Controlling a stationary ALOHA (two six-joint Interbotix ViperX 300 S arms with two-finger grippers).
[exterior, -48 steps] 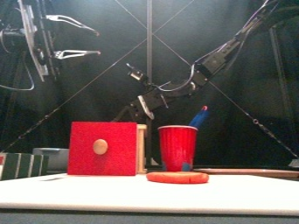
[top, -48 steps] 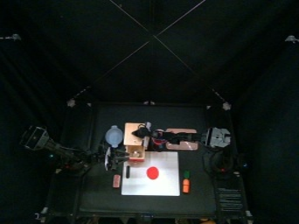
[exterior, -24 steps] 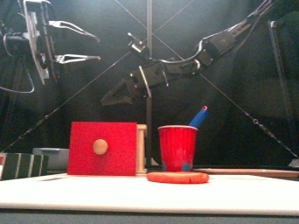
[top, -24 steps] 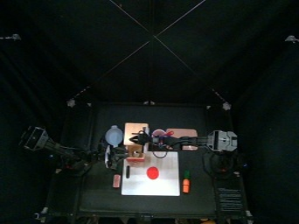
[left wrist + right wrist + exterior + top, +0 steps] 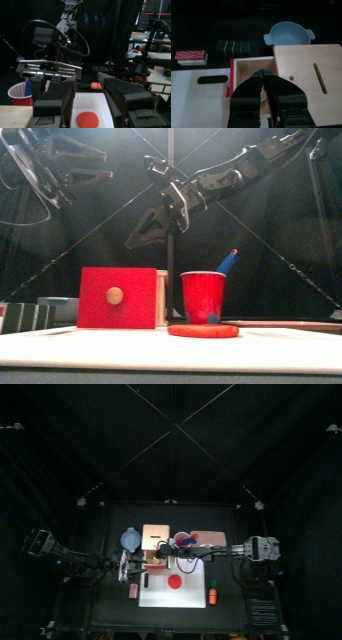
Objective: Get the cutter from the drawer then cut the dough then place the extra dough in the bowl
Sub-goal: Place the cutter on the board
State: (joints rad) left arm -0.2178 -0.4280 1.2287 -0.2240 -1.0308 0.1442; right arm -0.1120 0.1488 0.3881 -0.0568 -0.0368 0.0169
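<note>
Overhead, the right claw [image 5: 262, 75] hangs, jaws pressed together, above the drawer [image 5: 244, 67] pulled out of the box [image 5: 304, 62], hiding what lies inside. The left claw [image 5: 87, 86], jaws spread, faces the dough [image 5: 87, 120], which lies mid-way on the board [image 5: 89, 102], clear of its edges; the bowl [image 5: 291, 34] sits just beside the box.

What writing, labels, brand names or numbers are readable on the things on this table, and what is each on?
None: no word, number or sign can be read in any view.
The box, cup, dough, board and bowl show plain surfaces.
The striped toys bear only a pattern.
</note>
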